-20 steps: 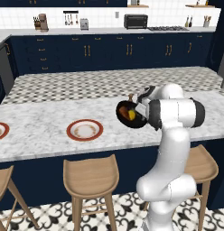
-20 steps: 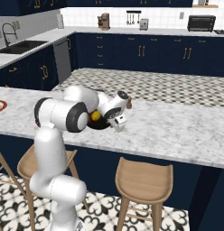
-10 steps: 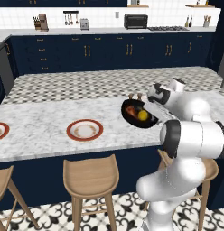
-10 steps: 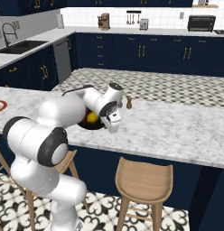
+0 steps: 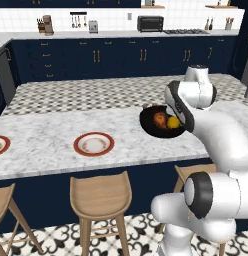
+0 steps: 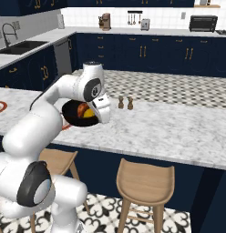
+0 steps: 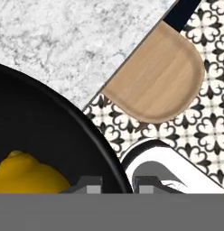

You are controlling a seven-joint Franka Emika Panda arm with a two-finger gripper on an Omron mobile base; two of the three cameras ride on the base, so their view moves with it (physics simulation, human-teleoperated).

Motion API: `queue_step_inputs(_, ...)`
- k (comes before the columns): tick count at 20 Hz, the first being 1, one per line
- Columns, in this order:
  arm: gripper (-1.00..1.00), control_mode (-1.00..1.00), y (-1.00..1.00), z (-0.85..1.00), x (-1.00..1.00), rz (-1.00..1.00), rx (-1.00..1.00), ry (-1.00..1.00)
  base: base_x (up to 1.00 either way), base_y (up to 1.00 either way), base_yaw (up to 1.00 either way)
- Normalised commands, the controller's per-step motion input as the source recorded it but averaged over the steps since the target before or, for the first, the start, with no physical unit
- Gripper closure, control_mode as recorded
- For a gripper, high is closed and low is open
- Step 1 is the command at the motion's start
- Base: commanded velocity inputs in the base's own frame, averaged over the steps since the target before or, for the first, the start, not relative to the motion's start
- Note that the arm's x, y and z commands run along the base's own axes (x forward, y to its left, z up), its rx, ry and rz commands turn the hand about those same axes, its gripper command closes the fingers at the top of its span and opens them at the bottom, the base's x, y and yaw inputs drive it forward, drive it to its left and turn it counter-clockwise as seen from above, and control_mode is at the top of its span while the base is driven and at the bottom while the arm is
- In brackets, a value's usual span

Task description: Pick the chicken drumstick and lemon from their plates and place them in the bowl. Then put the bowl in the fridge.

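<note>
You have the pincer (image 7: 113,184) clamped on the rim of the bowl (image 5: 157,131), one tip inside the wall and one outside. The bowl hangs off the tabletop (image 5: 56,145), over its near edge, with a stool (image 7: 156,81) and the tiled floor below it. The drumstick (image 5: 160,119) and lemon (image 5: 173,122) lie touching inside the bowl.

Your hold is a thin pinch on one side only, so the bowl's weight could lever it down and tip it. A fast swing toward the fridge could roll the lemon over the shallow wall, or let the rim slip free. Keep it level and move slowly.
</note>
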Motion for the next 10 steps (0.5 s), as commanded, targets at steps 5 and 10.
queue_step_inputs(5,1.00,-1.00,0.00,0.49,-0.64,-0.01,-0.20,-0.06,0.00,0.00,0.00)
queue_step_inputs(10,1.00,-1.00,-0.04,0.37,-0.79,0.00,0.17,-0.02,0.00,0.00,0.00)
